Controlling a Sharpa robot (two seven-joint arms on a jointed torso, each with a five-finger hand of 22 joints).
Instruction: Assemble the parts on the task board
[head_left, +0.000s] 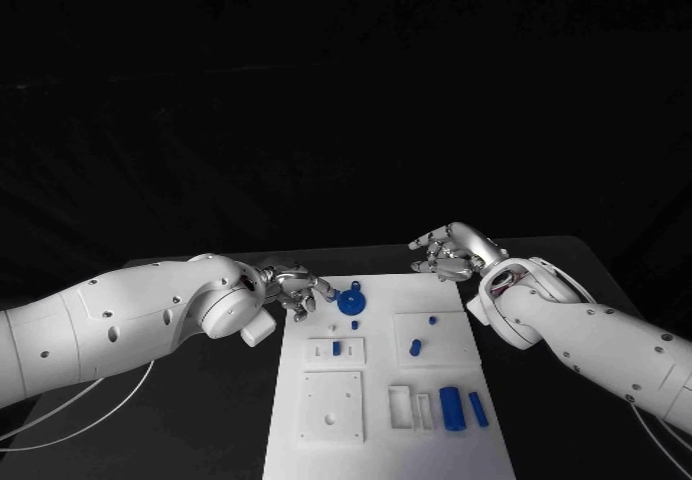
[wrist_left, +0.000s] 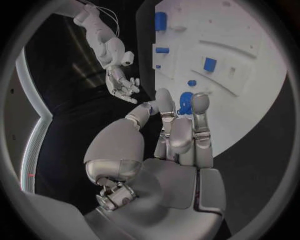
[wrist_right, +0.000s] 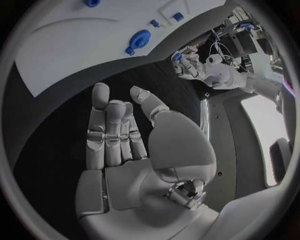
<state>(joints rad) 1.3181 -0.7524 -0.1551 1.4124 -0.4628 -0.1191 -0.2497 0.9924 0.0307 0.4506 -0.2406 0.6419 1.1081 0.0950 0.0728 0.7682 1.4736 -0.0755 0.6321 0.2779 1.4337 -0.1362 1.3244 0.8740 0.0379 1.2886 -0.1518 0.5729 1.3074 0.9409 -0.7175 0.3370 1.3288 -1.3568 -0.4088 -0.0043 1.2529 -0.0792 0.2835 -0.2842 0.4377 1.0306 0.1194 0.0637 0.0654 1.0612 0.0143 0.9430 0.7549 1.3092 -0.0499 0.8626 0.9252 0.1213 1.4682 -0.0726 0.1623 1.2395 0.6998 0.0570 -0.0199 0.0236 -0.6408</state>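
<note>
The white task board (head_left: 389, 445) lies in the middle of the black table. Near its far end sits a round blue part (head_left: 352, 302) (wrist_left: 185, 102) (wrist_right: 139, 39). Small blue pegs stand in the raised white blocks (head_left: 336, 349) (head_left: 415, 347), and two blue cylinders (head_left: 451, 407) lie near the right edge. My left hand (head_left: 296, 285) (wrist_left: 178, 130) hovers at the board's far left corner, close to the round part. It pinches a small blue part (wrist_right: 177, 57) at its fingertips. My right hand (head_left: 454, 250) (wrist_right: 119, 135) hangs past the board's far right corner, fingers apart and holding nothing.
A plain white square block (head_left: 332, 405) and two narrow white frames (head_left: 400, 405) sit on the near half of the board. Bare black table (head_left: 202, 420) lies on both sides. A white cable (head_left: 87, 415) trails under my left arm.
</note>
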